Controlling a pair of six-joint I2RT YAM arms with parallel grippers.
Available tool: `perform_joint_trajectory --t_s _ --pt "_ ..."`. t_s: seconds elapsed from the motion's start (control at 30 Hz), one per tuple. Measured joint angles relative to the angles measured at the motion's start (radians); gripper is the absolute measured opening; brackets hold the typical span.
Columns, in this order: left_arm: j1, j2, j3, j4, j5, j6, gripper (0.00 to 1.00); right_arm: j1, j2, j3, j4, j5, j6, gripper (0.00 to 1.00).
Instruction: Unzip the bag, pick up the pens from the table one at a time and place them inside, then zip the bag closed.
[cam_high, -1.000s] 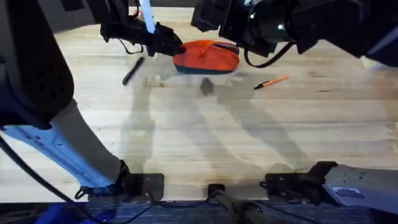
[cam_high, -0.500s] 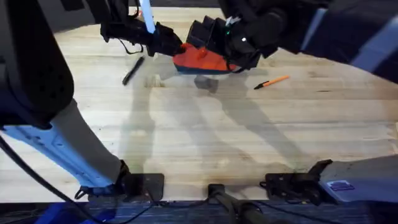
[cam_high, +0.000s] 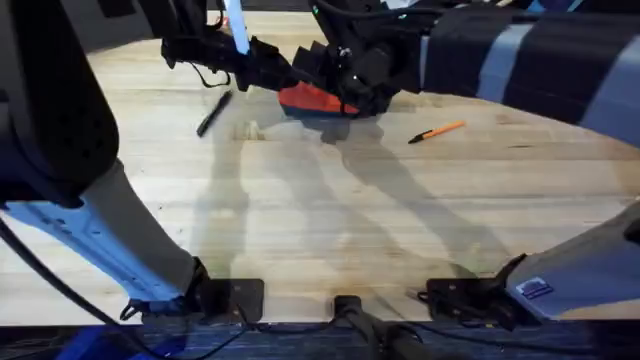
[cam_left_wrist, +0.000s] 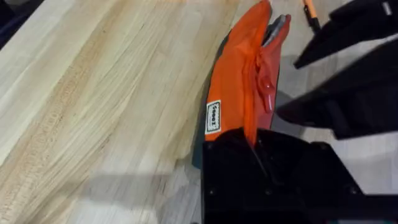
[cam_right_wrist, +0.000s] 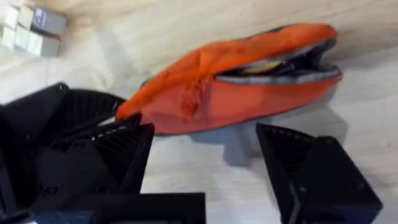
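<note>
surface: light wooden plank surface (cam_high: 330, 220) with visible grain, carries everything
black pen: slim all-black pen (cam_high: 213, 113) lying loose at about 10 o'clock on the surface, tilted, just left of the bag, well apart from the other pen
left hand: black left hand (cam_high: 268, 70) at about 11 o'clock in the overhead view, at the left end of the bag; in the left wrist view (cam_left_wrist: 264, 163) its fingers are pressed together on the bag's near end, pinching the orange fabric beside the zipper line
bag: elongated soft orange fabric pouch (cam_high: 312, 98) with dark underside, at about 12 o'clock, lying on the surface between the two hands; right wrist view (cam_right_wrist: 236, 74) shows the zipper partly undone, mouth gaping at the end away from the left hand, pale lining edge visible; contents of the mouth too dim to tell; left wrist view (cam_left_wrist: 239, 93) shows a small white label and an orange zipper pull on its side
right hand: black right hand (cam_high: 335, 72) just above the bag's right half in the overhead view, arm reaching across the upper right; right wrist view (cam_right_wrist: 205, 152) shows its two fingers spread wide, one each side of the pouch's lower edge, holding nothing
orange pen: slim orange pen with black tip (cam_high: 437, 131) at about 2 o'clock, lying loose, right of the bag, apart from it
</note>
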Motion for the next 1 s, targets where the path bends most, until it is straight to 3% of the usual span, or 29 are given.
perform_joint_trajectory --t_s 0.17,0.43,0.47,0.5,0.57,0.77,0.9,1.0 --pt "0.0 0.0 0.0 -0.004 0.0 0.0 0.042 -0.016 0.011 0.0 0.089 0.061 0.001 0.995" --pt "0.0 0.0 0.0 -0.004 -0.008 0.0 0.042 -0.019 0.053 0.0 0.121 0.074 0.008 0.897" --pt "0.0 0.0 0.0 -0.004 -0.008 0.0 0.042 -0.019 0.053 0.0 0.124 0.073 0.009 0.861" --pt "0.0 0.0 0.0 -0.004 -0.007 0.0 0.042 -0.019 0.054 0.003 0.131 0.071 0.014 0.698" --pt "0.0 0.0 0.0 -0.004 -0.006 0.0 0.042 -0.018 0.054 0.005 0.132 0.07 0.015 0.609" --pt "0.0 0.0 0.0 -0.005 -0.006 0.0 0.042 -0.018 0.054 0.005 0.133 0.071 0.014 0.548" --pt "0.0 0.0 0.0 -0.005 -0.007 0.0 0.042 -0.018 0.058 0.006 0.135 0.073 0.016 0.368" --pt "0.0 0.0 0.0 -0.005 -0.007 0.0 0.042 -0.018 0.072 0.006 0.131 0.075 0.025 0.338"
